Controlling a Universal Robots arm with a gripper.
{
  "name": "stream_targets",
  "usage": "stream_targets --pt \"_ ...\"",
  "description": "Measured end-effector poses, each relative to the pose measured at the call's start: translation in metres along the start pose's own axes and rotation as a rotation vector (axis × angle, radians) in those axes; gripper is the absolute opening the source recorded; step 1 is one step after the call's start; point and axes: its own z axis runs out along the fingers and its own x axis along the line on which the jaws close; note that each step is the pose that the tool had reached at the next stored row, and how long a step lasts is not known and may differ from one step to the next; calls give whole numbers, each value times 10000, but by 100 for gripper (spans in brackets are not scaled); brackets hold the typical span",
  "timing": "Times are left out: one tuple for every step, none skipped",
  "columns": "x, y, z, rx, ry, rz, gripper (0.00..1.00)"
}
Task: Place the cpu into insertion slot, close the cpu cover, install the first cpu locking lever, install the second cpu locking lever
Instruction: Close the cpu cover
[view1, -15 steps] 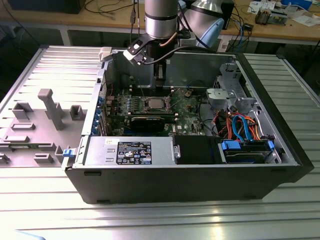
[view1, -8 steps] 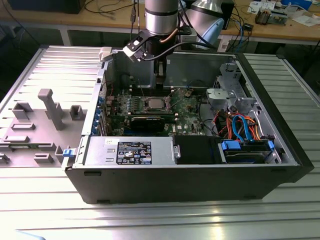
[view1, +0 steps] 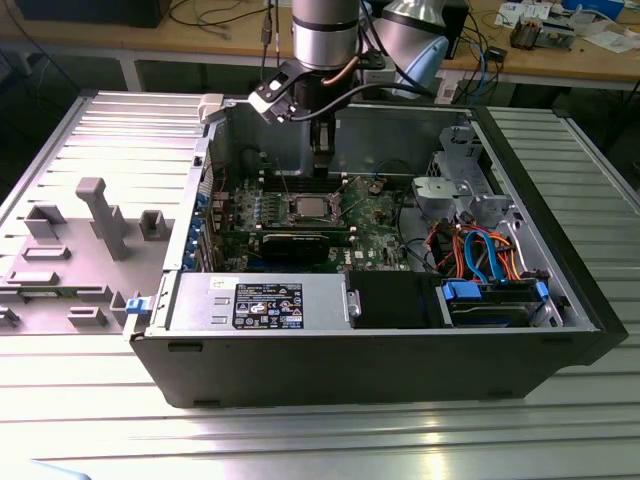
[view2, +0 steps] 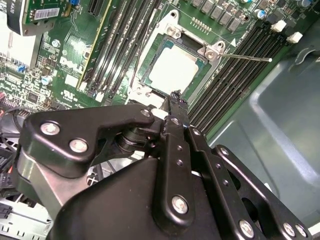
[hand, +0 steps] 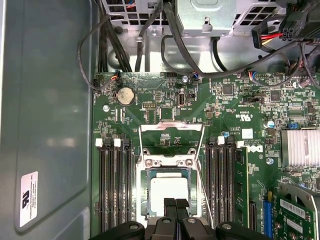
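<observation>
Exterior view: open computer case (view1: 350, 370) sits mid-desk on the ribbed metal desk (view1: 300, 440). A grey fixture plate (view1: 90, 230) lies by the desk edge on the exterior view's left. The arm (view1: 325, 30) comes down from the far edge into the case. The claw (view1: 322, 160) hangs just above the green motherboard (view1: 375, 215), close behind the cpu (view1: 308, 208). The cpu shows as a pale square in the board's middle.

Second wrist view: claw (view2: 176, 96) has its fingers pressed together and nothing is held. Its tip is just beside the near edge of the cpu (view2: 172, 70); can't tell whether they touch. The cpu lies flat inside the insertion slot (view2: 150, 67). A thin metal locking lever (view2: 245, 57) sticks out sideways past the slot, over the black memory slots (view2: 230, 80).

First wrist view: cpu (hand: 169, 192) is seated in the insertion slot (hand: 143, 187). Claw (hand: 175, 202) is together at the cpu's near edge. The cpu cover (hand: 170, 126) is flipped open beyond the slot, with green board visible through its window. A lever (hand: 204, 192) runs along one side of the slot.
</observation>
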Motion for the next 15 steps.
stream_targets --pt "0 4 0 0 0 1 11" --pt "0 7 0 0 0 1 11" --pt "0 11 1 -1 0 0 11" --pt "0 15 1 0 0 1 11" --pt "0 20 1 0 0 0 11" --pt "0 22 1 0 0 1 11" --pt "0 25 1 0 0 1 11" --pt "0 26 1 0 0 1 11" --pt "0 29 2 0 1 1 11" --pt "0 31 2 0 0 0 11" --pt "0 33 2 0 0 0 11" --pt "0 35 2 -1 0 0 11" --pt "0 37 2 0 0 0 11" --pt "0 37 2 0 0 1 11" --pt "1 43 2 -1 1 1 11"
